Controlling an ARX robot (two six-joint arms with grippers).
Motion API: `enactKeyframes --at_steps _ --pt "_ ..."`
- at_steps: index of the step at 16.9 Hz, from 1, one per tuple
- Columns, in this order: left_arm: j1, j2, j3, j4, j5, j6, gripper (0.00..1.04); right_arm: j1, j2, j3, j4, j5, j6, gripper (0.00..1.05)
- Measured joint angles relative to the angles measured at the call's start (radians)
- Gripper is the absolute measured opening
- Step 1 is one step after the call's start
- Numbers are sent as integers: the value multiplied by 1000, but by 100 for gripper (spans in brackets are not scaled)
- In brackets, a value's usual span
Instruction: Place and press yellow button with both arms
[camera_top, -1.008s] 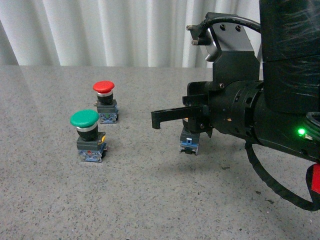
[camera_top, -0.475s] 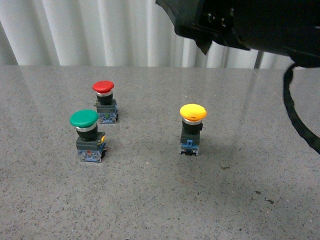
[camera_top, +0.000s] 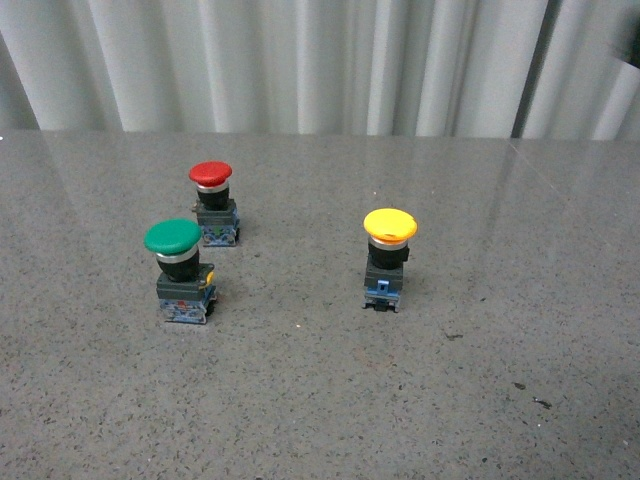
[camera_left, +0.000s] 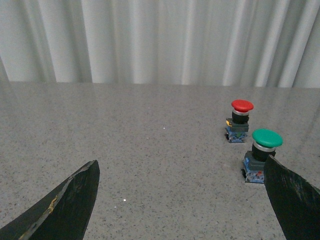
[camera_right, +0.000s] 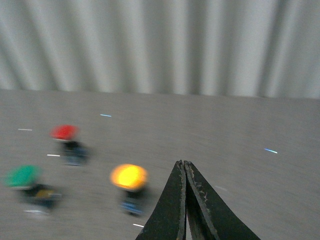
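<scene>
The yellow button (camera_top: 389, 259) stands upright and alone on the grey table, right of centre in the front view, with neither arm in that view. Through the blurred right wrist view the yellow button (camera_right: 129, 186) appears below and beside my right gripper (camera_right: 184, 165), whose fingers are pressed together with nothing between them. My left gripper (camera_left: 182, 172) is open, far from the yellow button, which is out of its view; one finger (camera_left: 290, 195) stands close by the green button.
A green-capped button (camera_top: 178, 268) and a red-capped button (camera_top: 212, 202) stand on the left of the table (camera_top: 320, 400). Both also show in the left wrist view, green (camera_left: 262, 152) and red (camera_left: 239, 119). A pleated white curtain (camera_top: 300, 60) hangs behind.
The right arm, which covered the yellow button a second ago, has lifted up and away out of the front view. The yellow button now stands free on the table.
</scene>
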Motion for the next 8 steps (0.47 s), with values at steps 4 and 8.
enactKeyframes --at_steps 4,8 --pt "0 0 0 0 -1 0 98 -167 -288 -151 -186 7 -48 2" --pt "0 0 0 0 2 0 98 -374 -614 -237 -304 -217 -70 2"
